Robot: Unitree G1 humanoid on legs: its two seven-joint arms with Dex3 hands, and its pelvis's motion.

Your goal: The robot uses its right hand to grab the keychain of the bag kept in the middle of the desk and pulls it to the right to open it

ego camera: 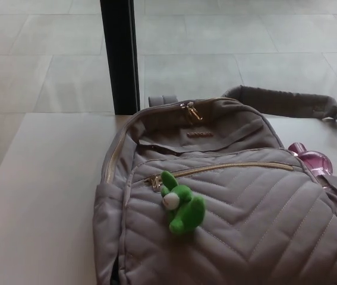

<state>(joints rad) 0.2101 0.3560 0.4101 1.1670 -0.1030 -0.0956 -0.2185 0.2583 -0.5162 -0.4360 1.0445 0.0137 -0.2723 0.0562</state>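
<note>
A grey quilted backpack (pixel 233 208) lies on its back on the pale desk (pixel 37 196), filling the lower right of the head view. A green plush keychain (pixel 183 208) hangs from the gold zip pull (pixel 154 181) at the left end of the front pocket's zip, which runs rightward and looks closed. Another pair of gold zip pulls (pixel 192 111) sits at the top of the bag. Neither of my hands shows in the picture.
A black vertical post (pixel 120 56) stands behind the desk's far edge, just left of the bag's top. The bag's grey shoulder strap (pixel 302 104) curls out at the upper right. A pink translucent object (pixel 312 160) lies by the bag's right side. Tiled floor lies beyond.
</note>
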